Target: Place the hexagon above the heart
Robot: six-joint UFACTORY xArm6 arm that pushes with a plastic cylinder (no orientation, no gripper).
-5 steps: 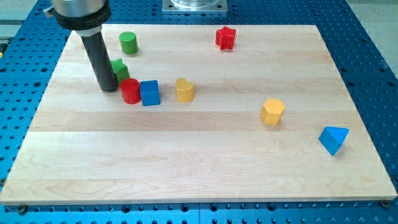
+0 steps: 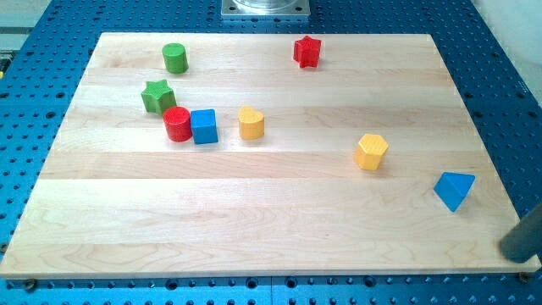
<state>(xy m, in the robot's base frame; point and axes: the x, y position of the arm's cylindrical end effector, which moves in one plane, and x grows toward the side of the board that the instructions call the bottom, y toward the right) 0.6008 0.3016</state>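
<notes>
Blocks number eight: two yellow, two red, two green, two blue.

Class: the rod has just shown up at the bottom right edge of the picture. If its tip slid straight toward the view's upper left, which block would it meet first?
Only a blurred piece of my rod shows; my tip itself cannot be made out. Heading up-left, the blue triangular block lies nearest, so probably that one first, then the yellow hexagon. Depth is uncertain.
</notes>
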